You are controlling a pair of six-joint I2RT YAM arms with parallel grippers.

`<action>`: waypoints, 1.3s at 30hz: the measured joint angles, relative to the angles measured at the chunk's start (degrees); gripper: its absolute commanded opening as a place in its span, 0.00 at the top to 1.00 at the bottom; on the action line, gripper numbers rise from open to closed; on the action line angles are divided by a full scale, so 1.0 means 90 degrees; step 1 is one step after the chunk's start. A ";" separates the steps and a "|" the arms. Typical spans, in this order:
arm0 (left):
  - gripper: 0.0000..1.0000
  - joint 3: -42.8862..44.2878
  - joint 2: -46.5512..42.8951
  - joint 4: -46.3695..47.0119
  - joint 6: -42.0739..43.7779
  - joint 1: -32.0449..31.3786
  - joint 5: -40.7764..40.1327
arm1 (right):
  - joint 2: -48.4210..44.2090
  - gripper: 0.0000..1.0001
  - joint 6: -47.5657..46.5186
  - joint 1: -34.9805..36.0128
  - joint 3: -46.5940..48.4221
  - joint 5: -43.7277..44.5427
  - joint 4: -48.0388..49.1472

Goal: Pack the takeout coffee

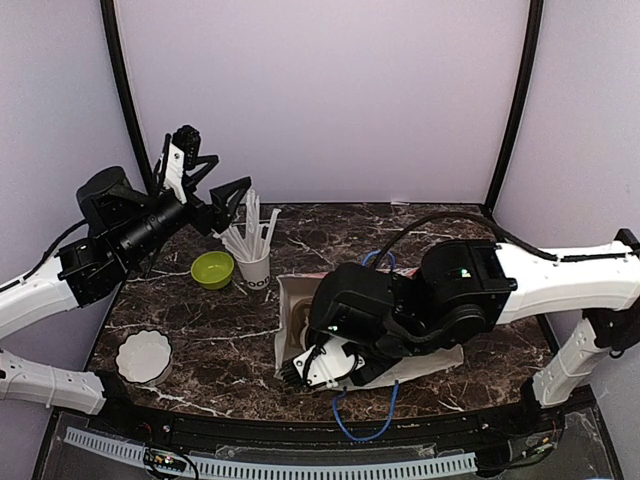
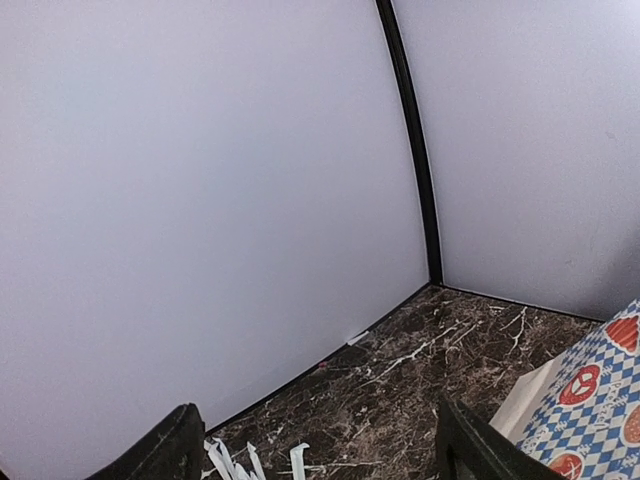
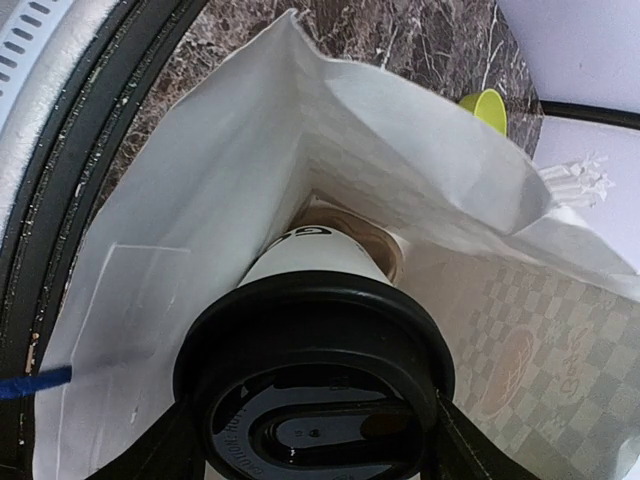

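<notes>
One takeout coffee cup [image 3: 310, 260], white with black lettering and a black lid [image 3: 315, 390], is held in my right gripper [image 3: 315, 445], which is shut on it at the lid. The cup reaches into the open mouth of a white paper bag [image 3: 200, 180] standing upright. A brown pulp carrier [image 3: 372, 238] shows deep inside the bag. In the top view the right arm covers most of the bag [image 1: 290, 300] and the cup. A second coffee cup is not in view. My left gripper [image 1: 215, 170] is open and empty, raised high at the back left.
A white cup with straws [image 1: 252, 262] stands beside a green bowl [image 1: 212, 268]. A white scalloped bowl [image 1: 143, 356] sits front left. A blue cord [image 1: 360, 425] lies by the front edge. The straws [image 2: 250, 462] and the checked bag [image 2: 590, 410] show below the left gripper.
</notes>
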 measured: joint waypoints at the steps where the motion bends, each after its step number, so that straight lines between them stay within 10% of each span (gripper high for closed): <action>1: 0.18 -0.0027 -0.0053 0.0041 -0.0005 0.0000 -0.0027 | 0.0005 0.54 -0.0002 0.0085 0.0000 0.0000 -0.0002; 39: 0.18 -0.0204 -0.0148 0.0253 -0.0134 0.0000 0.0005 | 0.0588 0.55 -0.0155 -0.0182 -0.0719 0.1219 0.1236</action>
